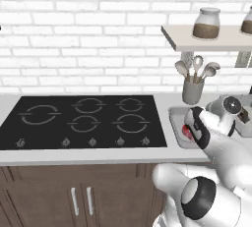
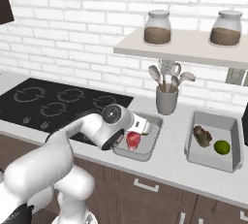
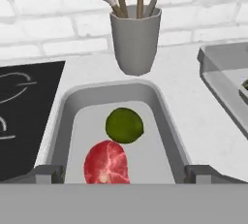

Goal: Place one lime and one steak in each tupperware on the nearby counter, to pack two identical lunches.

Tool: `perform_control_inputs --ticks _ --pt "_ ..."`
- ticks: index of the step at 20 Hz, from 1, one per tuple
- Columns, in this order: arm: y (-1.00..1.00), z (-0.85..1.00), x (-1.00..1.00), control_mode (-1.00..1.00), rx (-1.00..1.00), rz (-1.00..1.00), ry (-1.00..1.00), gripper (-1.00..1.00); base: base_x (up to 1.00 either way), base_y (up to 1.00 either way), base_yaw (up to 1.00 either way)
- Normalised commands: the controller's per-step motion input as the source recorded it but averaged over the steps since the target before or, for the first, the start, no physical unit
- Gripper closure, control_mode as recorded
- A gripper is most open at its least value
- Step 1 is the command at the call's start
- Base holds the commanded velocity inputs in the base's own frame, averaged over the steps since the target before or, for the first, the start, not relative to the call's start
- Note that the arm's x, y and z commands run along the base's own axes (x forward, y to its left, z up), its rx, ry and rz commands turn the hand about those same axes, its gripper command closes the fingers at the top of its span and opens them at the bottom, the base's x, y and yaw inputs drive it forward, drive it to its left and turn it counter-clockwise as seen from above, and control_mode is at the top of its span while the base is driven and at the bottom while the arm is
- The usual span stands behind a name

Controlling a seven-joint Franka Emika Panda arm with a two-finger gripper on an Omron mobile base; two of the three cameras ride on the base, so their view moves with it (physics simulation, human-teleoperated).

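A grey tupperware (image 3: pixel 65 116) lies just below my hand and holds a green lime (image 3: pixel 124 125) and a red-pink steak (image 3: pixel 106 162) one behind the other. My gripper (image 3: pixel 126 174) hovers over its near end, open, fingers wide apart and holding nothing. In the right base view the same tupperware (image 2: pixel 145 156) shows the red steak (image 2: pixel 133 139), with my gripper (image 2: pixel 145 129) above it hiding the lime. A second tupperware (image 2: pixel 210 121) further right holds a dark brown steak (image 2: pixel 202 136) and a lime (image 2: pixel 222 146). Both trays rest on the pale counter (image 2: pixel 169 167).
A grey utensil cup (image 3: pixel 134 41) with spoons stands just behind the near tray, against the brick wall. The black cooktop (image 1: pixel 83 120) lies to the left. A wall shelf (image 2: pixel 193 43) with jars hangs above the trays.
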Motion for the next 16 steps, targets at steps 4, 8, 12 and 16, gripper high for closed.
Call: perform_control_inputs --ticks 4,8,12,16 --pt "0.38 1.0 -0.84 -1.0 -0.15 0.07 -0.21 -1.0 0.0 0.0 0.0" --pt "0.32 0.75 -0.58 -1.0 -0.13 0.08 -0.2 -1.0 0.0 0.0 0.0" --pt "0.26 0.4 -0.41 -1.0 -0.11 0.09 -0.11 -1.0 0.0 0.0 0.0" --pt "0.23 0.31 -0.34 -1.0 -0.1 0.11 -0.07 -1.0 0.0 0.0 0.0"
